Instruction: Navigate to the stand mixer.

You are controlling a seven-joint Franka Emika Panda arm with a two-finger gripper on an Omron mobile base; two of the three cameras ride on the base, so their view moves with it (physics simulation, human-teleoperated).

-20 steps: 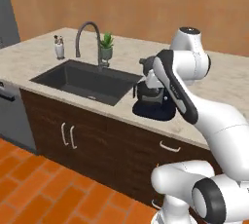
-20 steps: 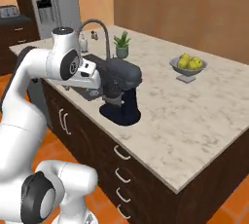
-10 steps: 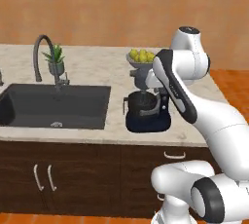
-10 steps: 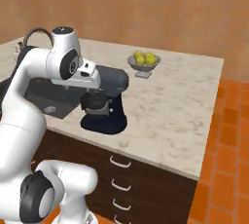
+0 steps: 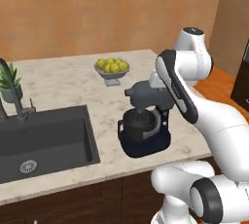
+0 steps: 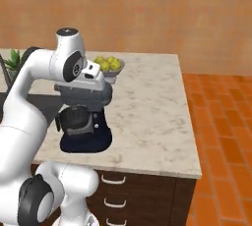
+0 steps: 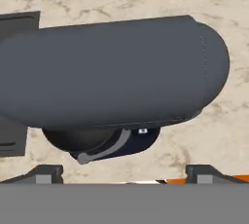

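The stand mixer stands on the marble counter near its front edge, right in front of me. It is dark grey-black, with a rounded head, a handled bowl and a flat navy base. From the right base view the stand mixer sits partly behind my forearm. My gripper hovers just above the mixer's head, open, fingertips wide apart with nothing between them.
A grey bowl of yellow lemons sits behind the mixer. A dark sink with a faucet and a small potted plant lies to the left. The counter ends at the right, where orange tile floor begins.
The whole scene has slid left as the base turned to the right. The mixer now stands centred before me and the sink sits at the left edge. My arm's pose is unchanged.
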